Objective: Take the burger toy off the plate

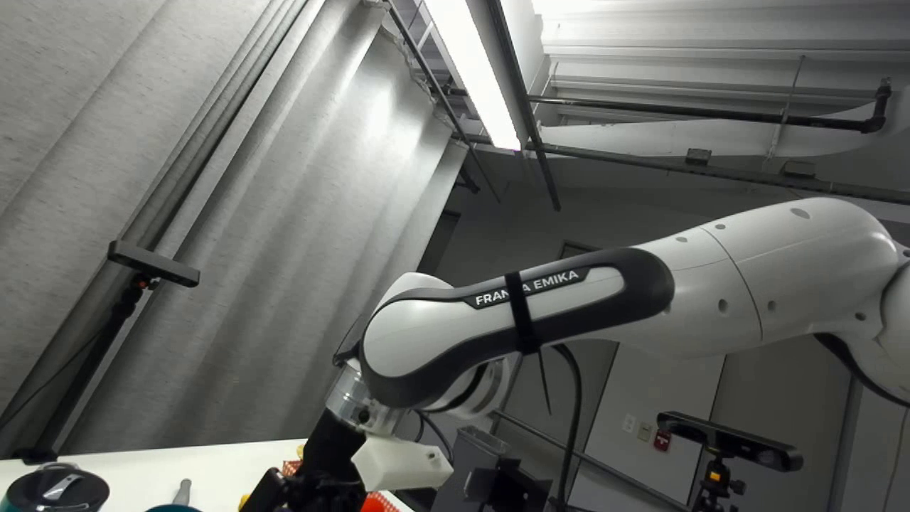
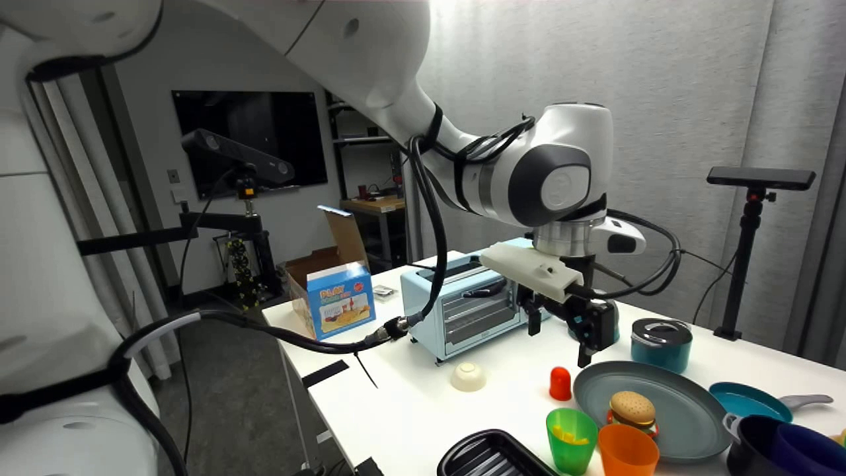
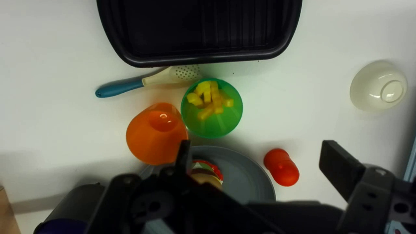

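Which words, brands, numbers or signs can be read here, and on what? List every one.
"FRAN" and "A EMIKA": on the robot arm; a black strap crosses between.
"PLAY": on the cardboard box; the lettering below is too blurred.
Markings on the red wall box: too small to read.

Burger [image 2: 632, 411] sits on plate [image 2: 691, 420], seemingly beside a cup [image 2: 628, 453].

My fingers [image 3: 341, 169] are black; I see a grey plate [image 2: 691, 413], tan-bunned burger [image 2: 632, 410], orange cup [image 3: 152, 139], green cup [image 3: 224, 123] and blue-handled cream spoon [image 3: 149, 80] with dark dots.
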Available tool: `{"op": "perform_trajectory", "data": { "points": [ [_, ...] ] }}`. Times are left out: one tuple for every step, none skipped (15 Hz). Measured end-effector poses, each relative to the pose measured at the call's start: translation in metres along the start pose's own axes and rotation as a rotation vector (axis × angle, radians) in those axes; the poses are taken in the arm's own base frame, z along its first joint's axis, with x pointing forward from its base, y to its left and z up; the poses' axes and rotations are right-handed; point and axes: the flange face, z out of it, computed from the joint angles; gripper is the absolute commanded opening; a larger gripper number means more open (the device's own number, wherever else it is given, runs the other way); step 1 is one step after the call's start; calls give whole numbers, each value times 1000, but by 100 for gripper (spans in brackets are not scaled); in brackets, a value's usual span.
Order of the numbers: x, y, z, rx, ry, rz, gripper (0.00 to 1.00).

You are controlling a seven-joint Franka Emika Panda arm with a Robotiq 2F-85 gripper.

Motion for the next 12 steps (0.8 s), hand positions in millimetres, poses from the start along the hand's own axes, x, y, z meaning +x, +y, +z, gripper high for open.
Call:
{"op": "perform_trajectory", "data": {
  "points": [
    [6,1,-2,0,7,7,100],
    [11,2,-4,0,15,13,100],
    [17,3,-6,0,21,19,100],
    [22,4,-8,0,27,25,100],
    [28,5,-9,0,33,32,100],
    [33,6,-9,-1,36,39,100],
    [37,7,-9,-1,40,44,100],
    [42,8,-8,-2,41,49,100],
    [46,9,-8,-2,43,53,100],
    [50,11,-6,-3,44,57,100],
    [54,12,-5,-4,45,61,100],
    [58,14,-4,-4,46,65,100]
  ]
}}
